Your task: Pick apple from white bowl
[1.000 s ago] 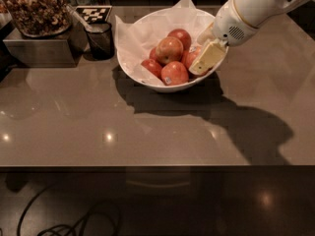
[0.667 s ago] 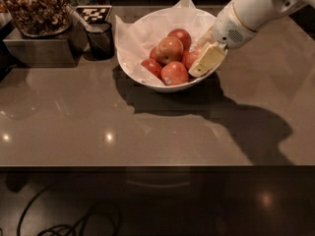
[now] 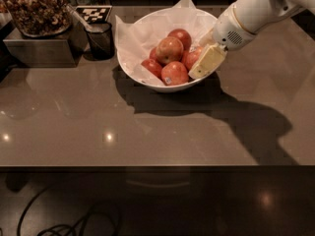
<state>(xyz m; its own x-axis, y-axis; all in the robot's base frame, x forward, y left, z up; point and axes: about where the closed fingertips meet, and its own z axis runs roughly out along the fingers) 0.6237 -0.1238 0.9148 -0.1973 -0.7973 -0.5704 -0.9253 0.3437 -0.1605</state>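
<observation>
Orange-red and speckled, the apple (image 3: pixel 170 49) resting at the right side of the pile (image 3: pixel 181 36) in the white bowl (image 3: pixel 147 84). Cream gripper (image 3: pixel 207 62) low at the bowl's right rim, just beside the fruit; opening impossible to tell, nothing visibly held. Likely trouble: closing on the nearer stickered apple (image 3: pixel 174 73) instead, knocking fruit loose, snagging crinkled paper (image 3: pixel 142 31).

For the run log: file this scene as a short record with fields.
target: apple, at the pile's right side, not yet picked
container: white bowl, paper-lined, holding several apples
arm: gripper at the bowl's right rim, beside the apples
nearby: dark mesh cup, left of the bowl
surface: brown counter
</observation>
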